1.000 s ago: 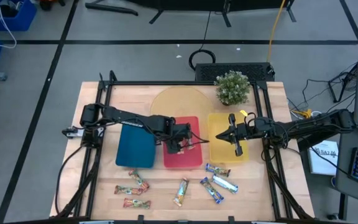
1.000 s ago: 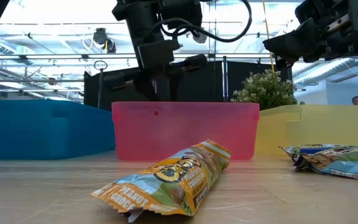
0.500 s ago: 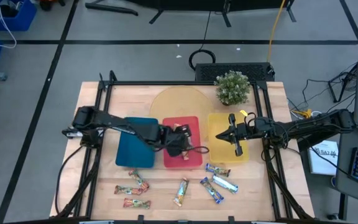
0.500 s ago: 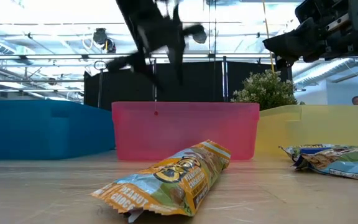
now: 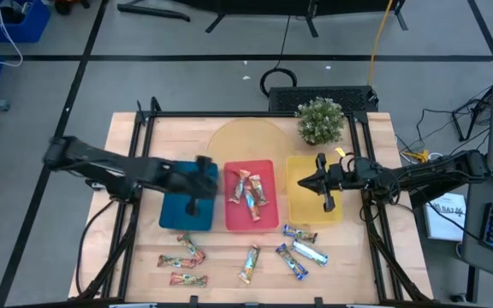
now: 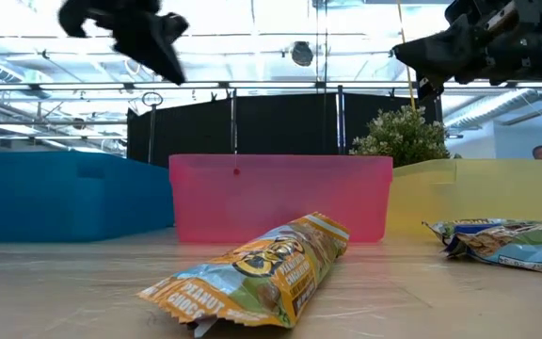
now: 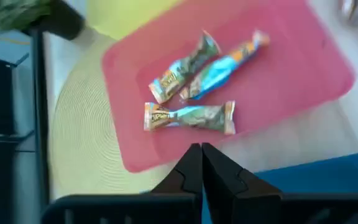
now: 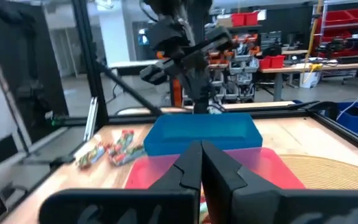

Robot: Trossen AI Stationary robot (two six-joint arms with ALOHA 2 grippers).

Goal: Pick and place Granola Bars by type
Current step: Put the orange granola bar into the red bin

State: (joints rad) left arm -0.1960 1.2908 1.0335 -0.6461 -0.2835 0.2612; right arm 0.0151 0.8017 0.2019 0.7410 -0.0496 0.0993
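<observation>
Since the earlier frame, the left hand [image 5: 193,208] has been drawn back from the red tray [image 5: 269,218] to above the blue tray [image 5: 171,218], fingers pressed together and empty. Three orange-gold Granola Bars [image 5: 248,186] lie beyond it; probably it returns for more from the desk [image 5: 358,265].

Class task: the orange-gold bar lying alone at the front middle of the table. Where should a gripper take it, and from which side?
Grip the orange-gold bar across its narrow middle, coming straight down from above. It lies flat, angled on the table with space around it, so fingers fit either long side.
</observation>
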